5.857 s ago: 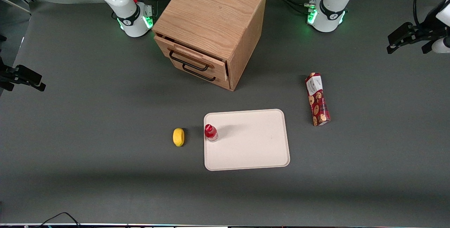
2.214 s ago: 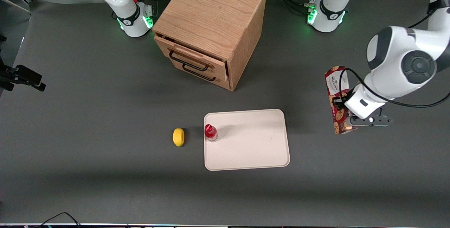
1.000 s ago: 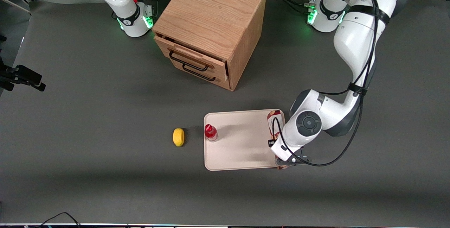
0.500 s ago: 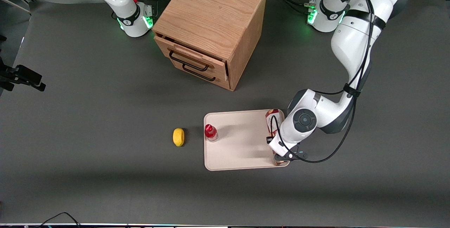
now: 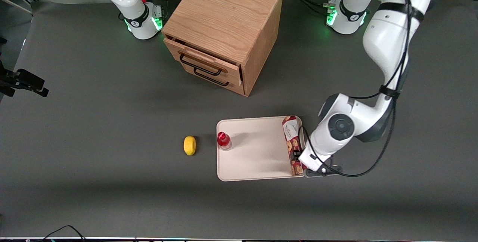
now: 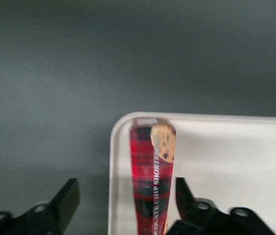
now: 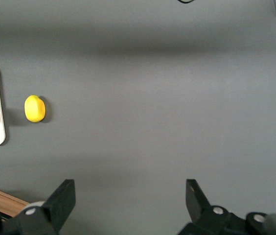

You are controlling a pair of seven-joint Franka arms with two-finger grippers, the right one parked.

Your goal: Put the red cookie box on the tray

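Your red cookie box [image 5: 292,145] lies on the tray [image 5: 257,152], hard along the tray's edge toward the working arm's end of the worktop [image 5: 93,122]. Its long axis runs toward and away from the front camera, with the white label end farther from that camera and the cookie-printed end nearer, close to the tray's near corner. In the wrist view the box [image 6: 152,181] stands on a narrow side just inside the rim [image 6: 112,196].

Your claw [image 5: 301,160] sits low at the box's near half, its fingers [image 6: 67,203] spread wide, one over the worktop and one over the tray, not pinching the box.

A small red-capped bottle [image 5: 224,140] stands at the tray's edge toward the parked arm. Between it and the box the tray is bare. A lemon [image 5: 189,145] lies on the worktop beside the bottle, and a wooden drawer cabinet [image 5: 224,33] stands farther from the camera.
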